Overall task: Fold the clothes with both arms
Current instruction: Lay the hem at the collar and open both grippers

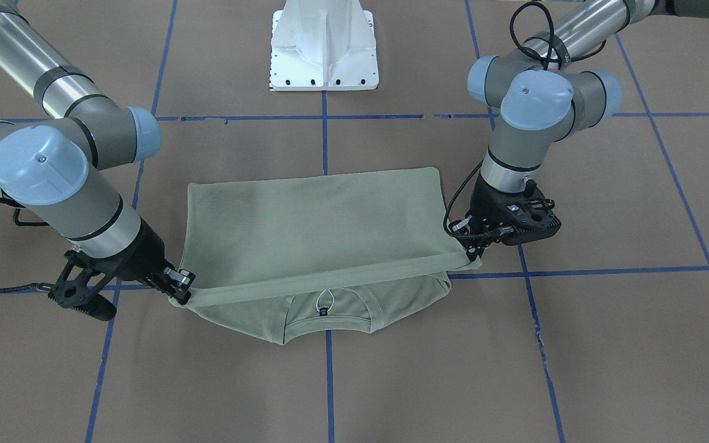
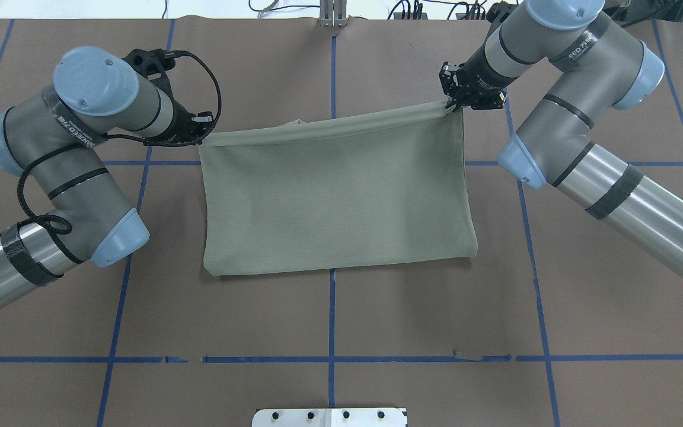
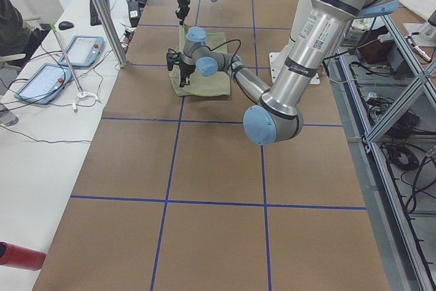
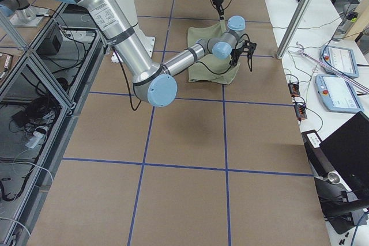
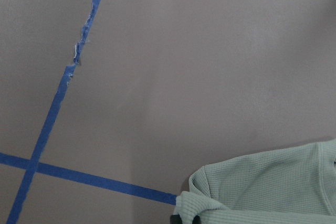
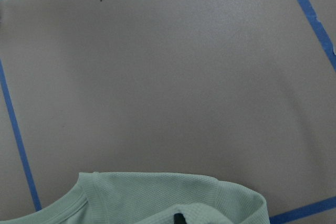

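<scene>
The pale sage-green shirt [image 1: 317,227] lies folded on the brown table, with its collar and dark neck label [image 1: 324,311] showing at the edge far from the robot. My left gripper [image 1: 470,255] is shut on one corner of the shirt's top layer. My right gripper [image 1: 182,289] is shut on the other corner. The hem is stretched taut between them, a little above the collar end. In the overhead view the shirt [image 2: 335,196] spans from the left gripper [image 2: 204,135] to the right gripper [image 2: 453,105]. Both wrist views show only bunched cloth [image 5: 262,192] [image 6: 157,198] at the bottom edge.
The white pedestal base [image 1: 324,49] stands on the robot's side of the shirt. Blue tape lines [image 2: 332,356] grid the brown table. A side bench with tablets [image 3: 41,80] and a seated person [image 3: 10,5] lies beyond the table's far edge.
</scene>
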Controlling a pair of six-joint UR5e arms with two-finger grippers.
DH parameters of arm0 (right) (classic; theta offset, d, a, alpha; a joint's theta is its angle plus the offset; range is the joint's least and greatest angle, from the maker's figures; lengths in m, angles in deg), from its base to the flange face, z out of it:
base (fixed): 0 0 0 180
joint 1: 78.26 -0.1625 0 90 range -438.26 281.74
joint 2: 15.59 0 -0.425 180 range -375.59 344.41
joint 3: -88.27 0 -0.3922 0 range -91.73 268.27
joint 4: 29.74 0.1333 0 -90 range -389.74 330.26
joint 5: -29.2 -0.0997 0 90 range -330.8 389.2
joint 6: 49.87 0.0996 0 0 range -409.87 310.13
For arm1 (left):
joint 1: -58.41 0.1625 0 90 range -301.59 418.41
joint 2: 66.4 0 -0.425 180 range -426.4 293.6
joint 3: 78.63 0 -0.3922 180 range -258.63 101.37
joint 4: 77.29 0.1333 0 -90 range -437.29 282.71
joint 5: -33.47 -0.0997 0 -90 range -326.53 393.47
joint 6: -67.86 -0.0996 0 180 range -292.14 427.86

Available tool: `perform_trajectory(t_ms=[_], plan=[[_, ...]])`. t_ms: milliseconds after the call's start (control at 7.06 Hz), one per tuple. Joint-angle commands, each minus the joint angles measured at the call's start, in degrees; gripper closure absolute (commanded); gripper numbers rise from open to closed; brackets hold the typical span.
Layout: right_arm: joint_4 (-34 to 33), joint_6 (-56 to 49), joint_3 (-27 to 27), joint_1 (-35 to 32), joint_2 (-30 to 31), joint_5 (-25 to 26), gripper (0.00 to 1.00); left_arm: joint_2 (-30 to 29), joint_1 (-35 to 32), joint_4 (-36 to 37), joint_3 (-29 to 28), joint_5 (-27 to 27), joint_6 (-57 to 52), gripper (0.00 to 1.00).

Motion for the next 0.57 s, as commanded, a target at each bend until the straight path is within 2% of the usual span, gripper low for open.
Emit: perform_trajectory(t_ms=[0,425], plan=[[1.0,0.0,-0.8,-0.2,-0.3,0.1,1.00,-1.7,0.0,-0.1,-1.4,0.0,0.4,1.00],[1.2,0.0,-0.7,0.8,-1.2,0.1,1.00,-3.7,0.1,0.0,-3.1,-1.3,0.6,1.00]])
